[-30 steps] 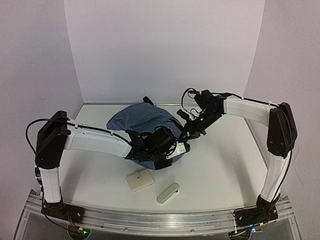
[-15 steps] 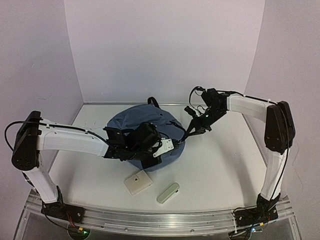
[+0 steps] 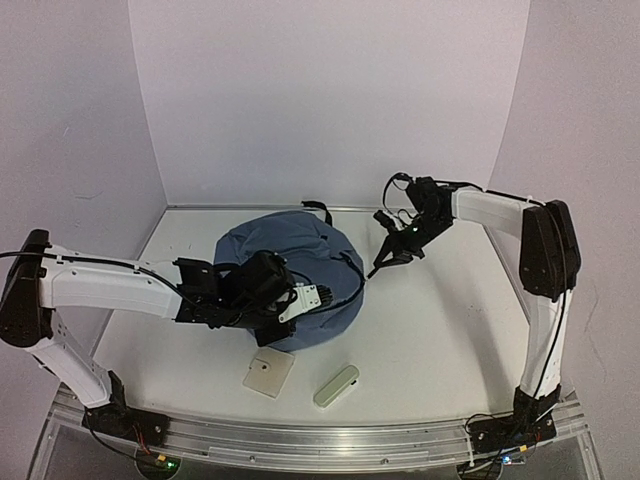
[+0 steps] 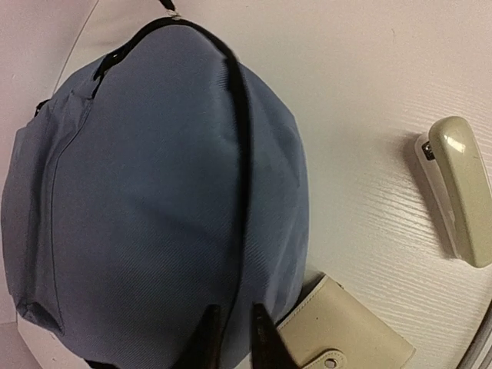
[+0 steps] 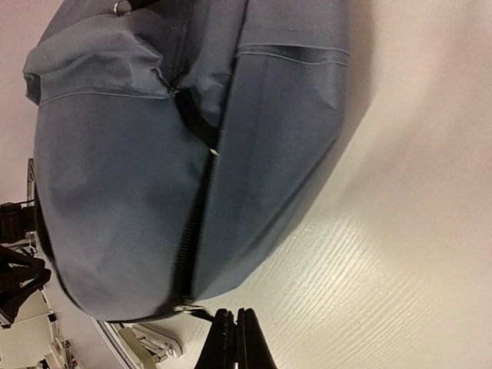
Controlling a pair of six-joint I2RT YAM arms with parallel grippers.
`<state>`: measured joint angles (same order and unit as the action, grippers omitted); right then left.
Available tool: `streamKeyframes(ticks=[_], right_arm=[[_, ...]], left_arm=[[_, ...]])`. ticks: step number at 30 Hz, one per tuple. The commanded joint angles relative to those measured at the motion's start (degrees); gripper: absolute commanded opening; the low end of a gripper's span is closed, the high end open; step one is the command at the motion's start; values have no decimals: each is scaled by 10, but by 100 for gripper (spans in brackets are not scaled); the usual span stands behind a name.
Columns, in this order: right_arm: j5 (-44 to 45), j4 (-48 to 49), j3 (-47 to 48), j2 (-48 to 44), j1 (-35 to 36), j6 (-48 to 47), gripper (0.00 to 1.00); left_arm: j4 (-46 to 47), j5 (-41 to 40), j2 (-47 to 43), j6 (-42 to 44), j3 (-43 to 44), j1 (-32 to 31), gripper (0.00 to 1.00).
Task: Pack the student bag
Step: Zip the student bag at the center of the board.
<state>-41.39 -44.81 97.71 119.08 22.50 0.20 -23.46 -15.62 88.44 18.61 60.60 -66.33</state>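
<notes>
Item: student bag (image 3: 300, 250), slate-blue fabric with black straps, lying domed at the middle of the desk (image 3: 440, 330), slightly toward its left edge; a cream snap pouch (image 3: 268, 372) sits just beside the bag's front side, and a cream stapler (image 3: 336, 385) lies near the desk's front edge. Left end effector (image 4: 234, 319): jaws slightly parted, poised over the bag's front part where a black zipper line runs toward the gap. Right end effector (image 5: 234, 319): jaws pressed fully together, low over the desk just beside the bag's right side, near a zipper pull (image 5: 184, 309).
</notes>
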Motion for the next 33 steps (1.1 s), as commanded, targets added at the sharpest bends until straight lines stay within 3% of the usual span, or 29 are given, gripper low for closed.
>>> streamKeyframes(ticks=[1, 13, 21, 28, 31, 33], right_arm=[[-35, 15, -12, -46, 39, 29, 0], [-50, 28, -17, -80, 76, 56, 0], [-67, 32, -23, -94, 77, 71, 0], [-84, 42, -38, -104, 78, 88, 0], [-90, 52, -50, -104, 79, 100, 0], [-87, 54, -53, -103, 79, 100, 0]], left_arm=[[-15, -18, 0, -31, 45, -5, 44], [60, -12, 141, 10, 173, -42, 59], [81, -65, 225, 55, 227, -41, 57], [112, -161, 262, 90, 243, -40, 45], [115, -172, 264, 90, 243, -40, 35], [117, -174, 258, 85, 238, -40, 20]])
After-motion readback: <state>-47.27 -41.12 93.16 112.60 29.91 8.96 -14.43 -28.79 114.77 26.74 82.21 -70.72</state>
